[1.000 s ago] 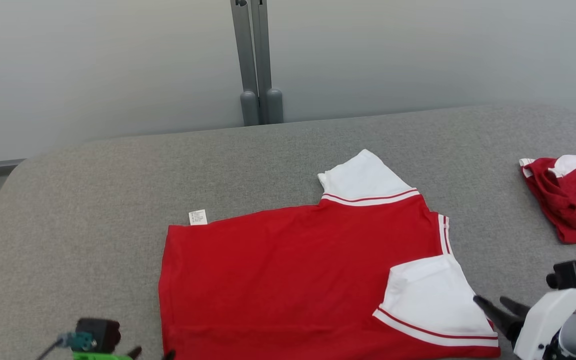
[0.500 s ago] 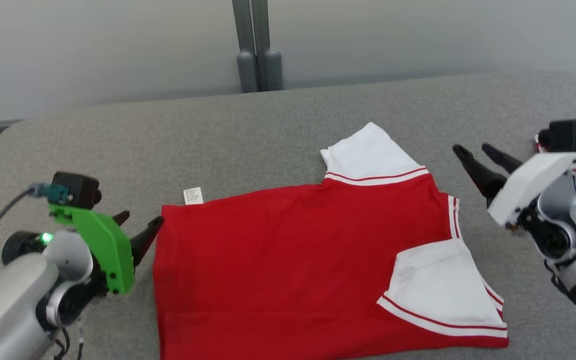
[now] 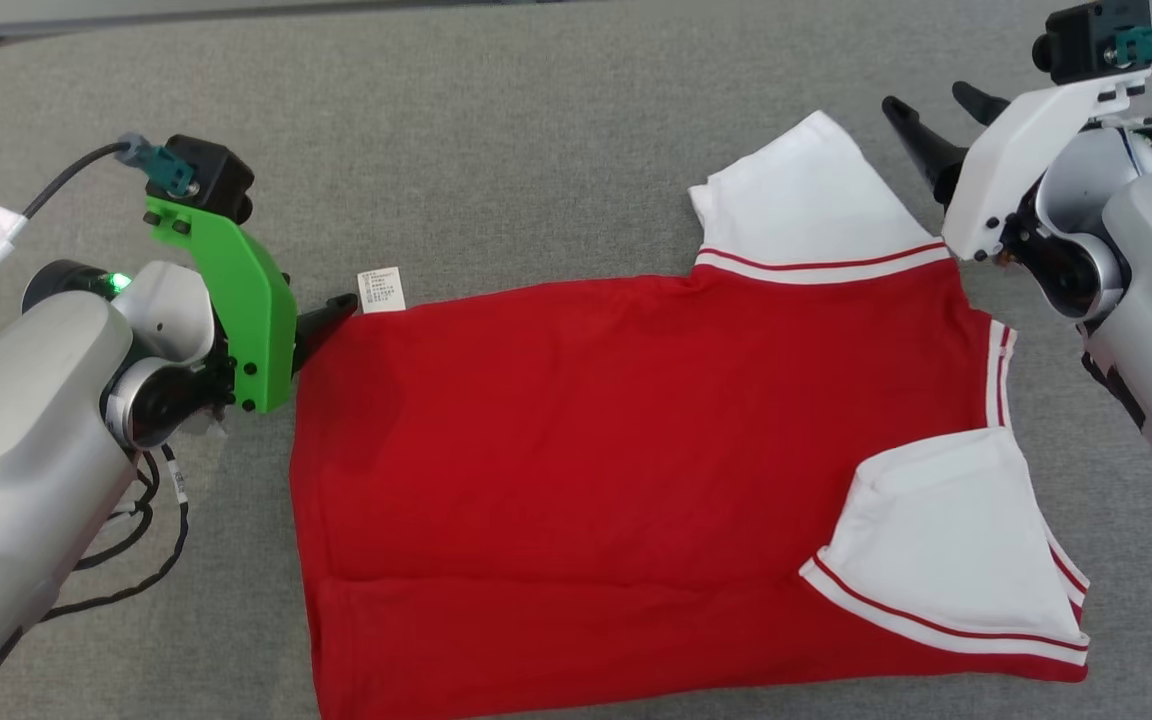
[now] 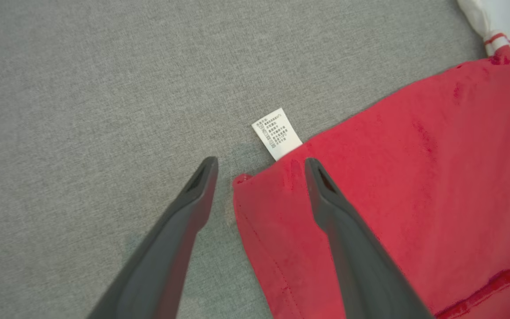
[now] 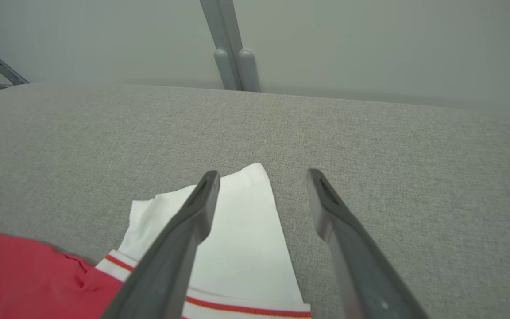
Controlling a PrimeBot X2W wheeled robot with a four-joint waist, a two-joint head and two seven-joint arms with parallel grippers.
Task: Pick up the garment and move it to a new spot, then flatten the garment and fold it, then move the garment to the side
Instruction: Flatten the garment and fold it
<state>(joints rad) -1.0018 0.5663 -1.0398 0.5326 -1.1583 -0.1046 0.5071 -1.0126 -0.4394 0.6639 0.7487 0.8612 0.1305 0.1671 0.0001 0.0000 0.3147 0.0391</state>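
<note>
entry: garment [image 3: 636,450]. red shirt with white sleeves, flat on the grey padded table [image 3: 536,120], about centre. its long axis runs left to right, hem at the left and shoulders at the right. the near sleeve [image 3: 946,530] is folded in over the red body; the far sleeve [image 3: 806,200] lies flat, pointing to the far side. a white care label [image 3: 380,290] pokes out by the far-left hem corner [image 4: 239,179].

entry: left gripper [image 4: 259,163]. jaws apart, nothing in them. you have it at that hem corner. in its wrist view one finger lies over bare table and the other over red cloth, with the corner between them and the label just past the tips. whether the tips touch the cloth cannot be told.

entry: right gripper [image 3: 926,100]. jaws apart, empty. it sits at the far right, beside the far sleeve. its wrist view puts one finger over white cloth and the other over table, so the sleeve's right edge runs between them.

relation to work from: each claw is nearer its own end of the far edge, left to hem corner and right to sleeve, and both ends lie just ahead of the tips. a fold would likely carry that edge toward the near side, across the long axis. take both ends level, or the crease may skew.
</note>
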